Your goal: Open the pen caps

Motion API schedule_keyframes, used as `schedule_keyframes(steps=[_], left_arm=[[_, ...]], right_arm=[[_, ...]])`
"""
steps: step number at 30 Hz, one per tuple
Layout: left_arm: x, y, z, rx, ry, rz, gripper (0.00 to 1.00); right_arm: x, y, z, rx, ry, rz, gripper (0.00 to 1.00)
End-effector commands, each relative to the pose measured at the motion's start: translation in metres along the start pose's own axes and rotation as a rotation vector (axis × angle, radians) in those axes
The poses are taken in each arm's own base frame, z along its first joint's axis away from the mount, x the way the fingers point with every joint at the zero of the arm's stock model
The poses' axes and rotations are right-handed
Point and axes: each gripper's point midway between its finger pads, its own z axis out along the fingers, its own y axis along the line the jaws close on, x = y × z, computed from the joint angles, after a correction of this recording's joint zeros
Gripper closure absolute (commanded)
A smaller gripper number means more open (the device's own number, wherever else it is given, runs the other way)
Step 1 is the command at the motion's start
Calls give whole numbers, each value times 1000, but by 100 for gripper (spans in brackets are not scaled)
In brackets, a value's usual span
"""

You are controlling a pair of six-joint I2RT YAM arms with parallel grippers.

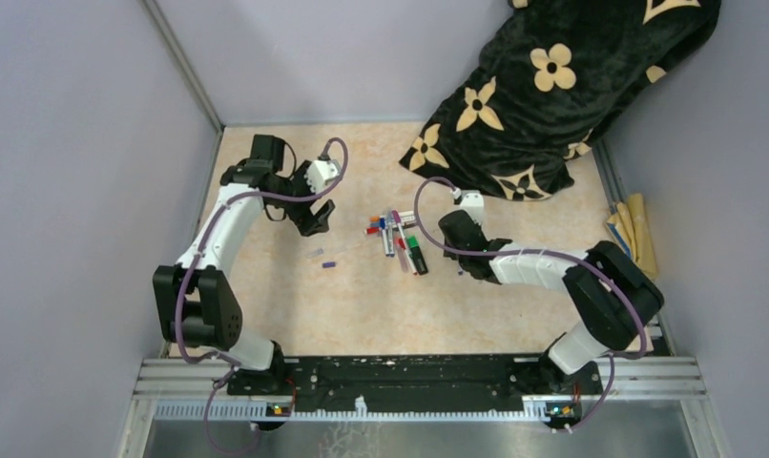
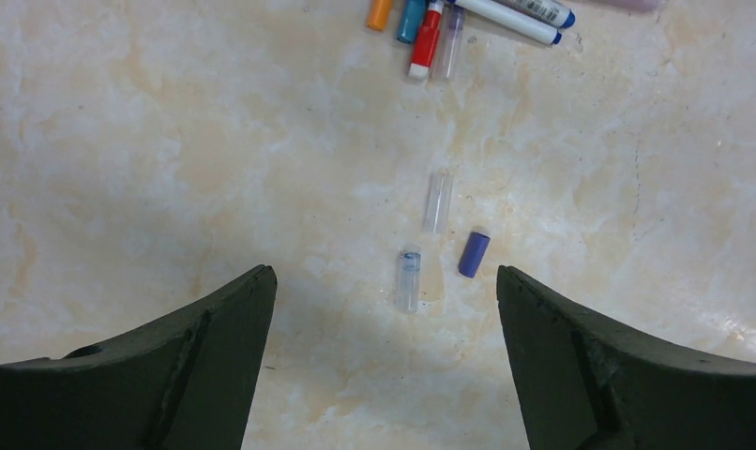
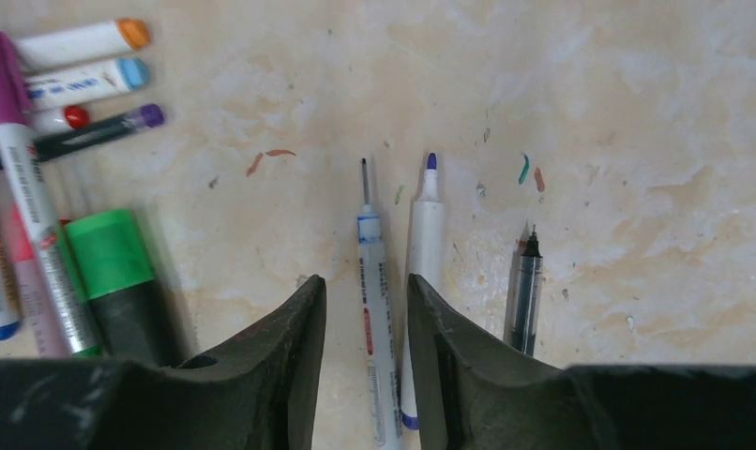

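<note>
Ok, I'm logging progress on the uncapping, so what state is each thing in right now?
Left gripper: wide open, empty.
Right gripper: narrowly open, nothing gripped.
Blue-banded pen: uncapped, lying flat.
Blue-tipped white pen: uncapped.
Thin dark pen: uncapped.
Purple cap: off, lying loose.
Upper clear cap: off, loose.
Lower clear cap: off, loose.
Orange-capped pen: capped.
Light-blue-capped pen: capped.
Green-and-black marker: capped.

- I see a table [image 1: 362, 315] marbled cream and pale orange, flecked with red and green ink marks [image 3: 529, 169].
- Cloth [image 1: 552, 86] at 1 o'clock: black, with cream flowers.
- Purple cap [image 2: 474, 254]; two clear caps [image 2: 438, 201] beside it.
- Thick pen [image 3: 112, 253]: green cap, black body.
- Pens [image 3: 83, 42] at 10 o'clock on my right wrist view: white barrels with orange, light-blue, red and purple ends.
- Arms [image 1: 228, 219]: white and black, with purple cables [image 1: 428, 205].
</note>
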Motion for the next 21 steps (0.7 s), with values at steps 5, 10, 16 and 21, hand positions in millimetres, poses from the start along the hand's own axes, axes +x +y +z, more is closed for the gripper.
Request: schedule_keyframes(steps=[5, 10, 16, 21], left_arm=[[-26, 3, -38, -33, -100, -103, 1], [-21, 8, -44, -52, -92, -166, 1], [-19, 5, -53, -61, -100, -192, 1], [-16, 2, -55, -73, -96, -184, 1]], right_arm=[[-74, 58, -41, -181, -136, -4, 62], [-51, 101, -29, -296, -41, -88, 62], [-25, 109, -11, -293, 28, -134, 61], [-14, 107, -5, -290, 50, -139, 61]])
